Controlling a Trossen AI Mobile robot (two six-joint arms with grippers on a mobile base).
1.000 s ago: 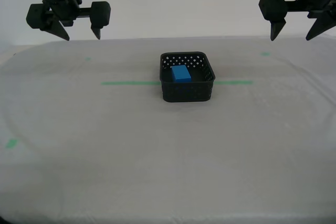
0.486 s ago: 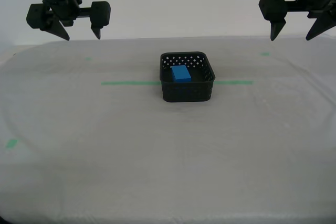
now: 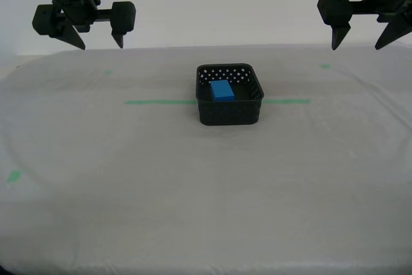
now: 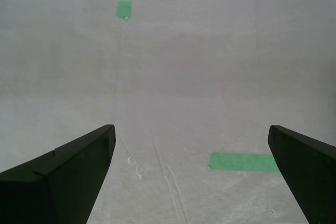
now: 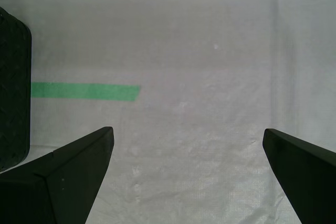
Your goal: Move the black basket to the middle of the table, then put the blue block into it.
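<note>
The black basket point(image 3: 230, 113) stands in the middle of the table point(image 3: 193, 191), on the green tape line point(image 3: 158, 102). The blue block point(image 3: 221, 90) lies inside it. My first gripper point(image 3: 356, 47) hangs open and empty high above the table at the exterior view's right. Its wrist view shows the open gripper point(image 5: 187, 130), the basket's edge point(image 5: 13, 93) and the tape line's end point(image 5: 84, 91). My second gripper point(image 3: 101, 47) hangs open and empty high at the exterior view's left. Its wrist view shows the open gripper point(image 4: 191, 127) over bare cloth with the tape line's other end point(image 4: 241, 161).
Small green tape bits lie at the front on the exterior view's left point(image 3: 11, 176), at the back on its left point(image 3: 107, 72) and at the back on its right point(image 3: 326, 66). A pale wall stands behind the table.
</note>
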